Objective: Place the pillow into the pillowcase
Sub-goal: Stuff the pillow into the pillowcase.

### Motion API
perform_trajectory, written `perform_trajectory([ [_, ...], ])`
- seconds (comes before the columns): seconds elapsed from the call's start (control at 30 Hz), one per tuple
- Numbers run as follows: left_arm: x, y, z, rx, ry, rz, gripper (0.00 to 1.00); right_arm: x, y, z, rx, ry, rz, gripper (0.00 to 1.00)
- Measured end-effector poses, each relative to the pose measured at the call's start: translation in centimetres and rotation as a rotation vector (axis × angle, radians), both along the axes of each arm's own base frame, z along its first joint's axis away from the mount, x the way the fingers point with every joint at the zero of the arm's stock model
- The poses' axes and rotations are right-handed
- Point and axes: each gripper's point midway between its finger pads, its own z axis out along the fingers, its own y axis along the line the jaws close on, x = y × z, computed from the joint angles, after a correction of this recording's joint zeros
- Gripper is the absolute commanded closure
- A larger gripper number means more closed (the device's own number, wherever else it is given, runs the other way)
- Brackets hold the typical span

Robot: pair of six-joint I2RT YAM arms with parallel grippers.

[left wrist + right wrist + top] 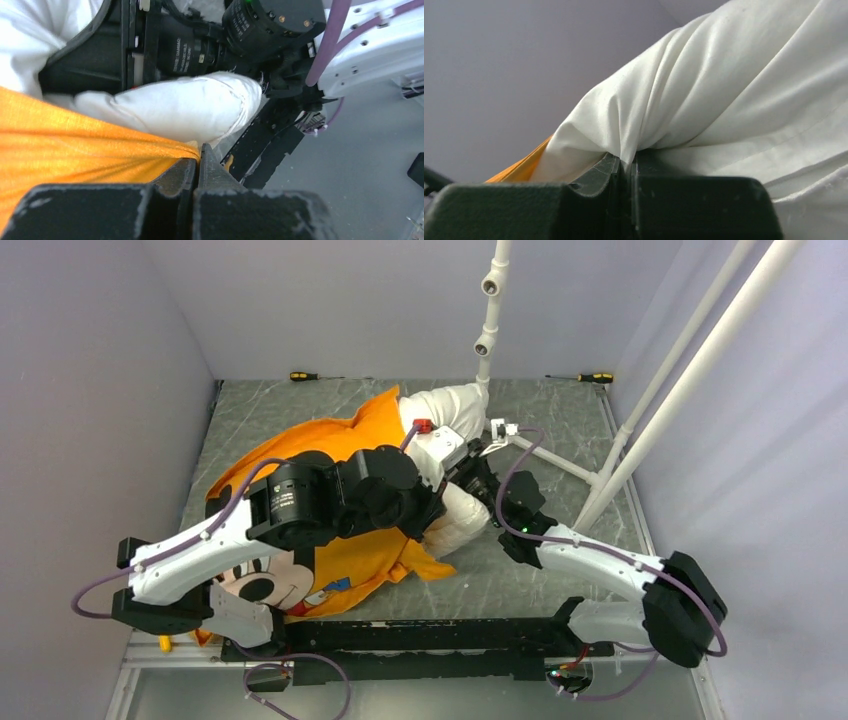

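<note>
L fingers (200, 152) pinch pillowcase (75, 135) hem | R fingers (626, 162) pinch pillow (724, 90) | pillow mid hid by arms (340, 495)

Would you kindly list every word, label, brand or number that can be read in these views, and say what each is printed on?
"DAMIAO", as far as it can be made out: white print on the black motor housing of the right arm, seen in the left wrist view.
Smaller lines beside it: too small to read.
The blue patch on the pillowcase: too blurred to read.
Nothing else is legible.
</note>
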Motion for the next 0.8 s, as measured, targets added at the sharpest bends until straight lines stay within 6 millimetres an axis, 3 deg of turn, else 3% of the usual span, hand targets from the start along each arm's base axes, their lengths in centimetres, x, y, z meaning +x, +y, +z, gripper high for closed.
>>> perform_trajectory([
  [0.1,1.0,1.1,-2.1,0.006,0.023,0.079,1.00,1.3,0.5,-2.7,-0.037,0.065,-0.033,1.00],
  [0.13,1.6,1.5,-2.8,-0.008,0.040,0.107,1.00,1.6,0.5,-3.6,-0.057,0.088,-0.043,0.94],
  [0.3,4.7,3.7,-4.1,-0.149,0.149,0.214,1.00,2.4,0.1,-6.3,-0.204,0.206,-0.088,0.43],
  [0.4,5.9,3.9,-4.9,-0.195,0.193,0.238,1.00,2.4,-1.2,-5.6,-0.296,0.249,-0.119,0.28],
  [0.6,8.2,4.5,-7.5,-0.197,0.254,0.289,1.00,2.8,-8.5,-3.5,-0.378,0.356,-0.192,0.01],
  [0.7,9.1,5.3,-8.3,-0.185,0.266,0.321,1.00,2.5,-11.8,-3.6,-0.419,0.439,-0.204,0.00],
  [0.8,9.4,5.5,-8.6,-0.182,0.268,0.333,1.00,2.1,-13.8,-4.9,-0.453,0.519,-0.192,0.00],
])
